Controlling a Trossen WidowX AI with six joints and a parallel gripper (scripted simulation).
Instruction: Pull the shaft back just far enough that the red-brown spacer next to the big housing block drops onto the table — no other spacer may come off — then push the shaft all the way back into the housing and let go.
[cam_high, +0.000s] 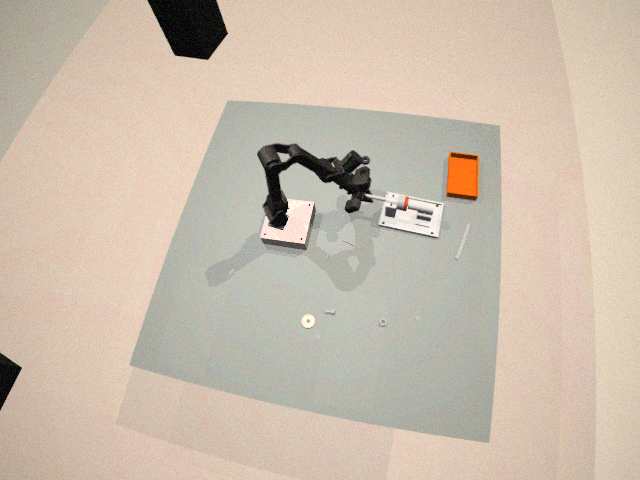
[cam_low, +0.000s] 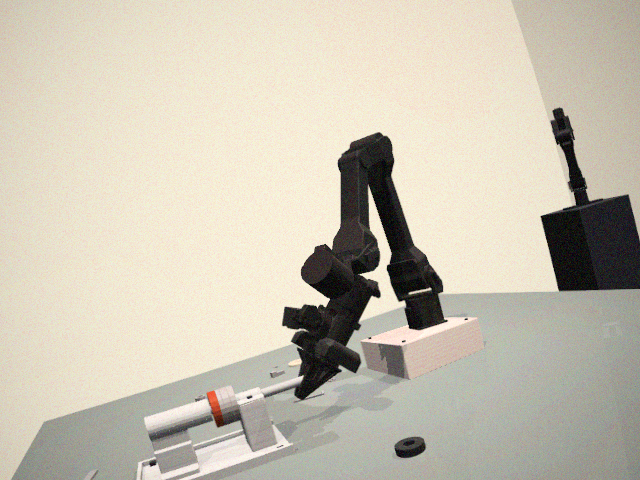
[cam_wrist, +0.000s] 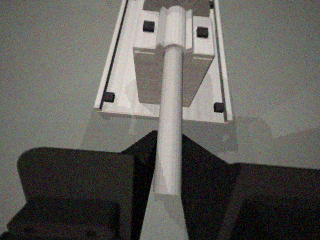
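Hand (cam_high: 368, 197) (cam_low: 301, 383) (cam_wrist: 166, 137) grips the free end of the pale shaft (cam_high: 379, 197) (cam_low: 281, 386) (cam_wrist: 171, 110); red-orange spacer (cam_high: 406, 203) (cam_low: 215, 408) rides above the white base plate (cam_high: 386, 224) (cam_low: 281, 448) (cam_wrist: 116, 113).

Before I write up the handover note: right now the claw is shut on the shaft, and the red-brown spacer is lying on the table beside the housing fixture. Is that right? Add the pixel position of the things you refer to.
Not quite: the red-brown spacer (cam_high: 406, 203) (cam_low: 215, 408) is up in the fixture (cam_high: 408, 226) (cam_low: 178, 453), not on the table, as the exterior view shows. The claw (cam_low: 305, 384) (cam_wrist: 166, 137) is indeed shut on the shaft (cam_low: 281, 386) (cam_wrist: 171, 110).
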